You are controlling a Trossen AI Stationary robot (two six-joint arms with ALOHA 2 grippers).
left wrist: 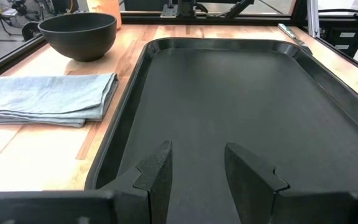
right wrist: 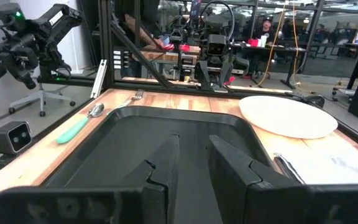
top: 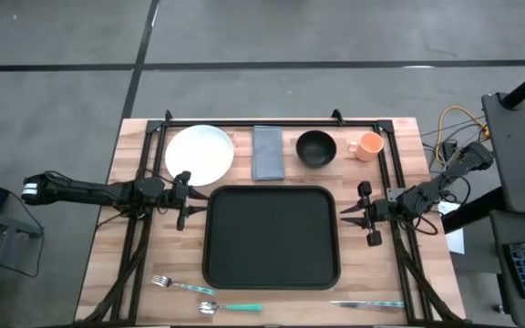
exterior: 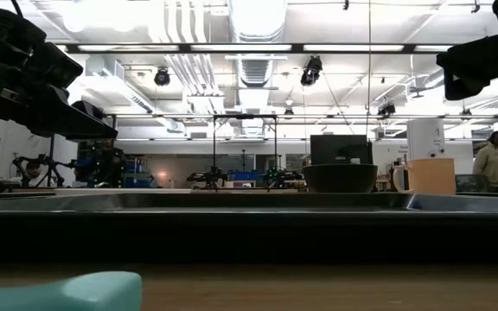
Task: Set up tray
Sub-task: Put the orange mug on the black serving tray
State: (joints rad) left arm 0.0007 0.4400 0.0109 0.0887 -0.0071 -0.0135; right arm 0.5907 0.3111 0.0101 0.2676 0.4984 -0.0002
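The large black tray [top: 272, 237] lies flat in the middle of the table, bare inside; it also fills the left wrist view [left wrist: 241, 93] and the right wrist view [right wrist: 123, 143]. My left gripper [top: 190, 201] hovers at the tray's left rim, pointing right over it, open [left wrist: 197, 171]. My right gripper [top: 357, 217] hovers at the tray's right rim, pointing left, open with a narrower gap [right wrist: 193, 158]. In the low view the tray [exterior: 249, 216] rests on the table and both arms hang above it.
Along the far edge stand a white plate [top: 199, 153], a folded grey napkin [top: 267, 152], a black bowl [top: 316, 148] and an orange mug [top: 368, 145]. Near the front edge lie a fork [top: 165, 283], a teal-handled spoon [top: 231, 308] and a knife [top: 367, 303].
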